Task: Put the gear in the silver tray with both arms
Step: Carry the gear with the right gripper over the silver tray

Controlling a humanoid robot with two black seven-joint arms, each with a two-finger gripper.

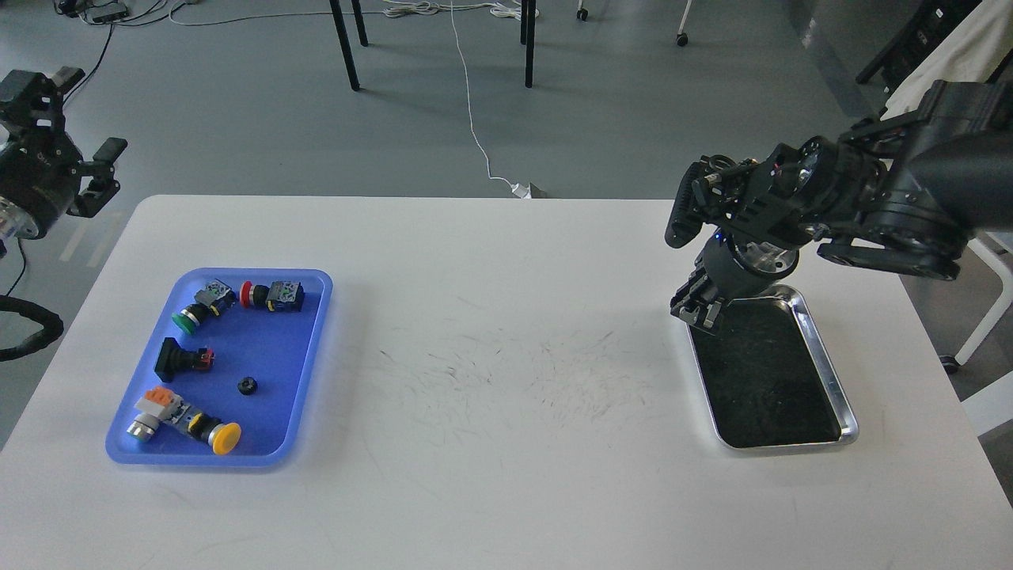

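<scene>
The gear (pixel 247 385) is in my right gripper; another part, a small black ring, lies in the blue plastic tray (pixel 273 348) at the left. The silver tray (pixel 783 446) lies at the right of the white table, its dark bottom bare. My right gripper (pixel 696 311) points down over the silver tray's far left corner; it is dark and I cannot tell its fingers apart. My left gripper (pixel 87 115) hangs beyond the table's far left corner, well away from the blue tray, with its fingers spread and nothing between them.
The blue tray also holds several push-button switches with green (pixel 186 319), red (pixel 247 294) and yellow (pixel 225 437) caps. The white table (pixel 491 380) is scuffed in the middle. Chair legs and cables stand on the floor behind.
</scene>
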